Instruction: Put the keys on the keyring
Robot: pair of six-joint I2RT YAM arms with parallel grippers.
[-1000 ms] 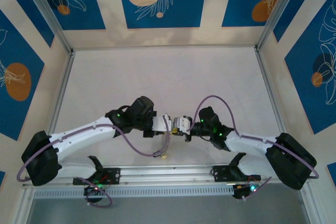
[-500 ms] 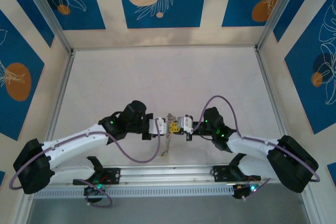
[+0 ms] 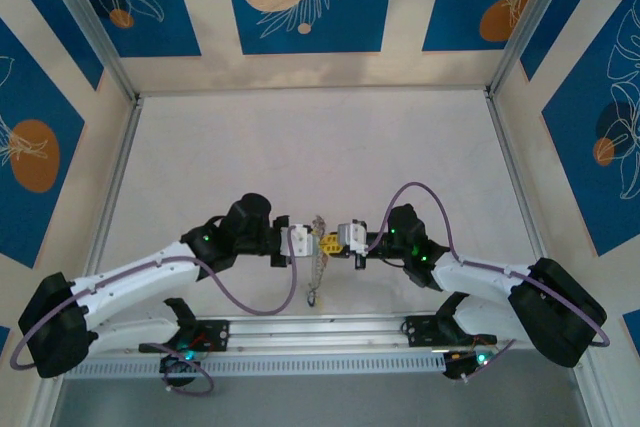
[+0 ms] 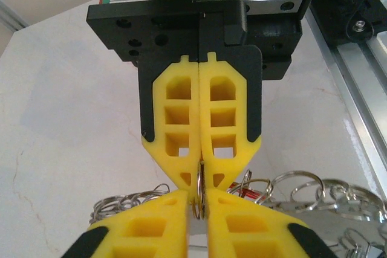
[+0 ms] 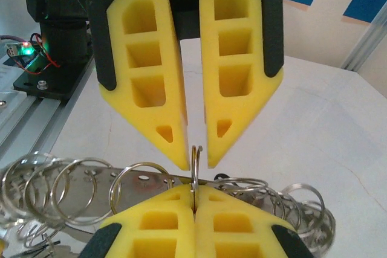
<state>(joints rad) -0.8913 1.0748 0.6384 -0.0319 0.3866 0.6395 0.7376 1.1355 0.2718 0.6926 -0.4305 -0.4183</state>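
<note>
**Spotter:** What can go wrong from where you sit?

**Operator:** I have 2 tools nose to nose. My right tool (image 5: 195, 194) is pressed together and pinches the keyring (image 4: 200, 193) by its edge. My left tool (image 5: 196, 162) is spread narrowly, 1 pad on each side of that same ring with light showing on both sides, so I judge it grips nothing yet. If I close it off-centre, I expect it to twist the ring out of the right pinch. Then the whole bunch of rings (image 3: 316, 267) hanging between the tools drops. The flat silvery pieces at the end of the bunch I take for keys (image 4: 354, 206). They are too small for me to tell which are threaded on.

**Spotter:** And around it?

**Operator:** The bunch hangs over the near part of the tabletop (image 3: 300, 147). The aluminium rail (image 3: 330, 325) runs along the near edge, close under the bunch's lower end, so a drop could land against it. My left arm's purple cable (image 3: 291, 295) loops just beside the bunch. I judge that cable the likeliest thing to snag a dangling ring.
</note>
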